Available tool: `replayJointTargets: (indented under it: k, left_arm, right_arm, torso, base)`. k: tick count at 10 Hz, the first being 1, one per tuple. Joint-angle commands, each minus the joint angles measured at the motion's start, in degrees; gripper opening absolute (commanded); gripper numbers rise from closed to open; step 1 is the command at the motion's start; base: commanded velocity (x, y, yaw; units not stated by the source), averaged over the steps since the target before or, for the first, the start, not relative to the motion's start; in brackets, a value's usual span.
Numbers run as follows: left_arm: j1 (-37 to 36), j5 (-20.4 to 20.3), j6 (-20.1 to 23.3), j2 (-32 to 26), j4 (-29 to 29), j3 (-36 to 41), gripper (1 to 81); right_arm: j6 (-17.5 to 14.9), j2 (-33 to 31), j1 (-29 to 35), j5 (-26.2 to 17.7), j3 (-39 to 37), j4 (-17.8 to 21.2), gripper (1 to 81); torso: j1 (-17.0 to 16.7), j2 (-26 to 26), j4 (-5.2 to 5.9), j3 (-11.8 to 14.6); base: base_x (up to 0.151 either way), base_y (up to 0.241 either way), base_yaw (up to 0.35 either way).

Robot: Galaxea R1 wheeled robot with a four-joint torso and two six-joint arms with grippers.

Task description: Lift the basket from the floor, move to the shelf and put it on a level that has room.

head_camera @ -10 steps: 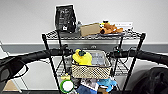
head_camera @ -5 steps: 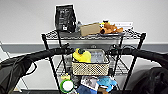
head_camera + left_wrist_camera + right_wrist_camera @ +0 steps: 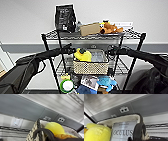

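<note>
The beige woven basket (image 3: pixel 91 67) hangs between my two arms at the black wire shelf (image 3: pixel 47 57), level with its second-highest tier (image 3: pixel 121 67). A yellow plush toy (image 3: pixel 82 55) and a grey Oculus box (image 3: pixel 124 131) lie inside. My left gripper (image 3: pixel 71 50) is at the basket's left end and my right gripper (image 3: pixel 111 51) at its right end, each shut on a dark handle loop (image 3: pixel 43 132) (image 3: pixel 140 130). The woven wall (image 3: pixel 31 135) and pale rim (image 3: pixel 121 118) show close in the wrist views. I cannot tell whether the basket's bottom rests on the tier.
The top tier carries a black bag (image 3: pixel 65 18), a cardboard box (image 3: pixel 90 28) and an orange plush (image 3: pixel 110 27). The tier below the basket holds a green and white item (image 3: pixel 67 85), a booklet (image 3: pixel 88 81) and a blue plush (image 3: pixel 106 82). A grey wall band with sockets (image 3: pixel 124 109) runs behind.
The basket has moved deeper into the shelf and a little down: it stays between both grippers at the second tier, and the left arm shows slightly more in the head view.
</note>
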Motion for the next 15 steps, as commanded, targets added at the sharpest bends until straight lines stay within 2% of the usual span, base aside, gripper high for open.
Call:
replayJointTargets:
  k: [1, 4, 8, 9, 10, 11, 12, 15]
  left_arm:
    - [-13.14, -2.92, 0.58, 2.35, 3.14, -4.77, 1.0]
    - [-12.7, -2.14, 0.58, 2.78, 5.07, -5.47, 1.0]
    - [-12.7, -1.78, 0.58, 2.08, 4.99, -5.21, 1.0]
    - [-12.7, -1.78, 0.66, 1.82, 4.98, -4.59, 81.1]
    - [-12.7, -1.78, 0.66, 1.03, 4.98, -2.31, 81.1]
    - [-12.7, -1.78, 0.58, 0.85, 4.98, -1.34, 81.1]
    - [-12.7, -1.78, 0.58, 0.5, 4.98, -1.25, 1.0]
    - [-11.83, -1.86, 0.22, -3.79, 4.28, 3.29, 1.0]
  right_arm:
    - [-0.32, 3.35, 11.36, 3.48, -5.83, -0.76, 1.0]
    - [-0.41, 4.92, 10.57, 3.48, -9.33, -1.36, 1.0]
    - [-0.41, 5.2, 10.3, 2.87, -9.17, -2.43, 1.0]
    - [-0.32, 4.93, 10.3, 2.87, -8.46, -2.43, 1.0]
    - [-0.23, 4.4, 10.39, 3.04, -7.24, -2.43, 81.1]
    - [0.03, 3.79, 10.48, 2.96, -6.71, -2.34, 81.1]
    - [0.3, 3.17, 10.48, 3.22, -6.0, -2.34, 81.1]
    - [0.47, -0.6, 9.69, 3.48, 0.04, -2.17, 81.1]
  torso:
    - [0.0, 0.0, 0.0, 0.0]
    - [0.02, 0.02, 0.0, -0.02]
    - [0.02, 0.02, 0.0, -0.02]
    - [0.02, 0.02, 0.0, -0.02]
    - [0.02, 0.02, 0.0, -0.02]
    - [0.02, 0.02, 0.0, -0.02]
    - [0.02, 0.02, 0.0, -0.02]
    - [0.02, 0.02, 0.0, -0.02]
  base:
    - [0.0, 0.0, 0.0]
    - [0.0, 0.0, 0.0]
    - [0.0, 0.0, 0.0]
    - [0.0, 0.0, 0.0]
    - [0.0, 0.0, 0.0]
    - [0.0, 0.0, 0.0]
    - [0.0, 0.0, 0.0]
    - [0.0, 0.0, 0.0]
